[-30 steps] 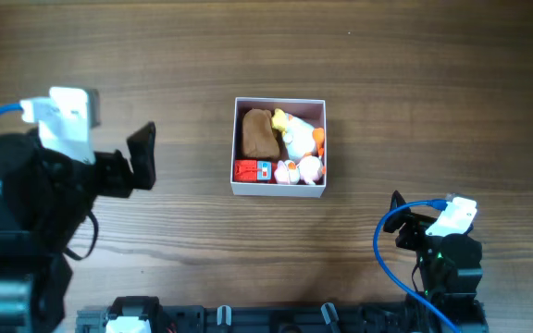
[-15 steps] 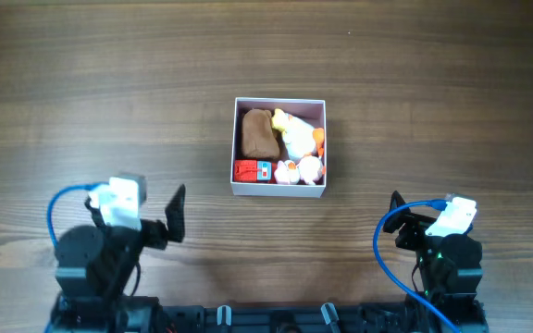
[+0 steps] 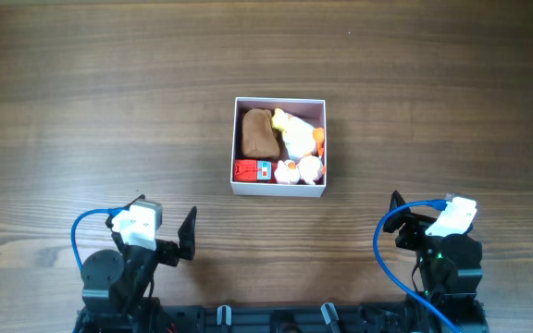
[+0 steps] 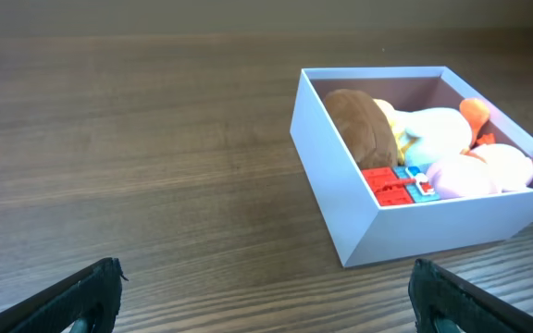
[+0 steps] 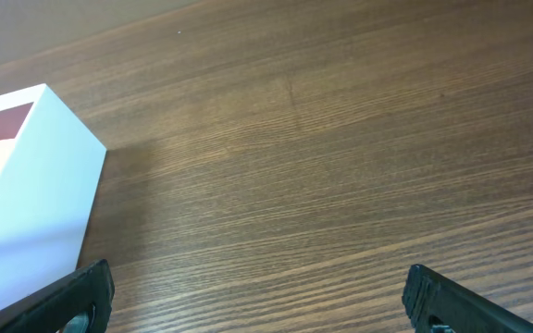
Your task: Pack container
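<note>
Overhead view: container (image 3: pixel 278 191) sits mid-table on the wooden table (image 3: pixel 452 92), toys inside.
Contents: brown plush (image 3: pixel 259 135), red block (image 3: pixel 248 170), pale toys beside them.
Left gripper (image 4: pixel 266 294): fingers spread wide; container well ahead, to its right.
Right gripper (image 5: pixel 257 294): fingers spread wide; container well ahead, to its left.

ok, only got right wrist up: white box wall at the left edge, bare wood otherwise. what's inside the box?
Observer: Overhead shows the container holding toys: a brown plush, a red block, a white-and-yellow soft toy.
Operator: left arm near it?
Observer: No. The left gripper is open, holding nothing, with the box well ahead of it.
Operator: toys outside the box?
Observer: None in overhead; only wood table around it.
</note>
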Action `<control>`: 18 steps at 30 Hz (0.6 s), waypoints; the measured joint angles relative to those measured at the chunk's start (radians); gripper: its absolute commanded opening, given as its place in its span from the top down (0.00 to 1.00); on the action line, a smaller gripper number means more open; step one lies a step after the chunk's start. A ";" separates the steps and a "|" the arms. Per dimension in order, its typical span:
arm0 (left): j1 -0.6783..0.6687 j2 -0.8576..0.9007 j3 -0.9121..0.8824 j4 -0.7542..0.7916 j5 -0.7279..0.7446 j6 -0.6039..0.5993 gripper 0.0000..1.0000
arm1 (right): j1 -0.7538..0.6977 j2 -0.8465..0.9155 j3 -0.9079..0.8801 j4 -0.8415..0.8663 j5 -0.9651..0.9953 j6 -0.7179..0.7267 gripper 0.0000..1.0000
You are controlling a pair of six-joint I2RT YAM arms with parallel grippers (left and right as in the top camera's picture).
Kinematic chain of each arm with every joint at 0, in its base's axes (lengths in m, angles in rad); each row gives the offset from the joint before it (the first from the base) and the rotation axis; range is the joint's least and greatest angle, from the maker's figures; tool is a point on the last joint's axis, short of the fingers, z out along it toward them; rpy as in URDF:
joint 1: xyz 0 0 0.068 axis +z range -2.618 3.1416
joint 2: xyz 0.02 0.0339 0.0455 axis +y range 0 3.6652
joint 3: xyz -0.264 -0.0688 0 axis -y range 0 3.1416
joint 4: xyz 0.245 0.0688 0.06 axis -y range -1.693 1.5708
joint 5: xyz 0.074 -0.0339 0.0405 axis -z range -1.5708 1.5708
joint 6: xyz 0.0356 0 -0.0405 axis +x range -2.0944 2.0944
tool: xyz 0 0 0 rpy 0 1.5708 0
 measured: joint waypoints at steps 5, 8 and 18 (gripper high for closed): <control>-0.014 -0.003 -0.067 0.043 0.001 0.000 0.00 | 0.000 0.000 0.000 0.000 0.000 0.000 0.00; -0.018 -0.003 -0.104 0.066 0.003 0.000 0.00 | 0.000 0.000 0.000 0.000 0.000 0.000 0.00; -0.018 -0.003 -0.109 0.077 0.003 0.000 0.00 | 0.000 0.000 0.000 0.000 0.000 0.000 0.00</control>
